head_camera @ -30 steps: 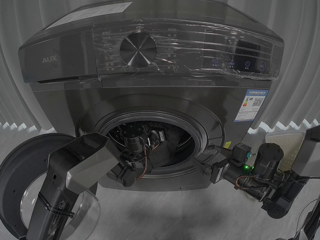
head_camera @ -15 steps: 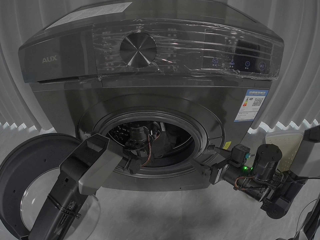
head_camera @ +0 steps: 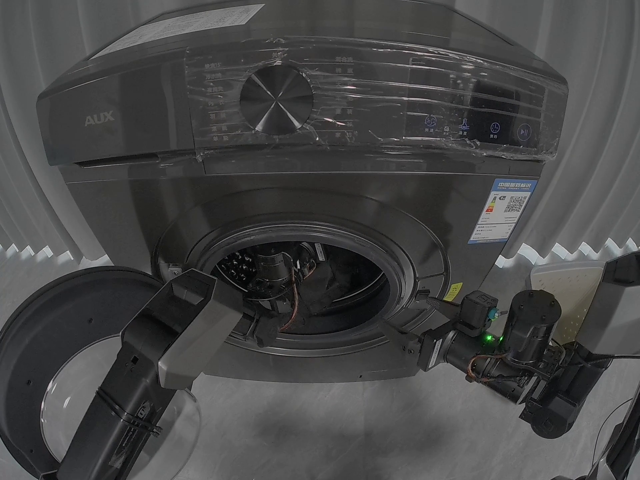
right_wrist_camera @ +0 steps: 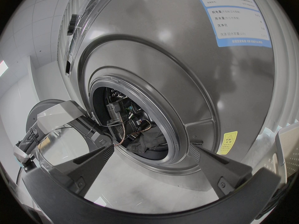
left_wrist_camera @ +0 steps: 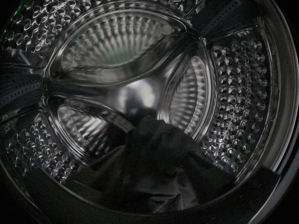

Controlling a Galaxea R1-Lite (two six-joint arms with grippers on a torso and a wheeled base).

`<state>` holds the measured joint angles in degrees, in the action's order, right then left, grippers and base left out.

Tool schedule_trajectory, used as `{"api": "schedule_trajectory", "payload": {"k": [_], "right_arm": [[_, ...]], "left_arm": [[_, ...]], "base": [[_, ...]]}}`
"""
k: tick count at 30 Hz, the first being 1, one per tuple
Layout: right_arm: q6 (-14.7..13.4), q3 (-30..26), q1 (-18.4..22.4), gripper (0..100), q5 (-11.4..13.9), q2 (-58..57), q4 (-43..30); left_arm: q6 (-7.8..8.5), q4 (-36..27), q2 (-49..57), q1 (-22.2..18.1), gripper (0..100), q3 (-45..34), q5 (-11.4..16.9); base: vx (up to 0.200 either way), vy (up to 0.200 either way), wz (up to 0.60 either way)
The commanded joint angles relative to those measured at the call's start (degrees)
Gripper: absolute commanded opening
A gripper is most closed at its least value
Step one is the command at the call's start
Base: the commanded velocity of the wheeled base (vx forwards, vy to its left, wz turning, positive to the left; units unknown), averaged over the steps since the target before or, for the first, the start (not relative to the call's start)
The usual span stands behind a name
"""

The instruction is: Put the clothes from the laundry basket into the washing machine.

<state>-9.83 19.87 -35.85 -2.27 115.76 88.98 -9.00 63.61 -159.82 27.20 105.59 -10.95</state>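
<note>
left arm (head_camera: 193,321) inside washing machine drum (left_wrist_camera: 243,78), grip unclear, right gripper (right_wrist_camera: 151,149) spread wide, empty, just outside

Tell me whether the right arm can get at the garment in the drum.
Probably yes: the right claw is open just outside the opening, the garment lies low inside, and the left arm fills only the left side.

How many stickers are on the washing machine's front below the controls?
2: a blue-and-white label upper right of the door opening; a yellow sticker lower, by its right rim. Others may be hidden.
</note>
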Motion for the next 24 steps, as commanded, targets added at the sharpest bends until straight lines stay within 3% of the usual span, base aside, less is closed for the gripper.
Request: {"api": "schedule_trajectory", "payload": {"k": [1,18,24], "right_arm": [[-0.02,-0.01,-0.01,100,-0.02,0.17,0.23],[-0.02,-0.01,-0.01,100,-0.02,0.17,0.23],[-0.02,-0.01,-0.09,100,-0.02,0.25,0.23]], "left_arm": [[-0.14,-0.07,1.97,0.14,100,-2.15,-0.04],[0.47,-1.38,12.25,1.81,100,-23.59,-0.04],[0.82,-2.88,13.48,2.07,100,-30.18,1.28]], "base": [[0.000,0.000,0.00],[0.000,0.000,0.00],[0.000,0.000,0.00]]}}
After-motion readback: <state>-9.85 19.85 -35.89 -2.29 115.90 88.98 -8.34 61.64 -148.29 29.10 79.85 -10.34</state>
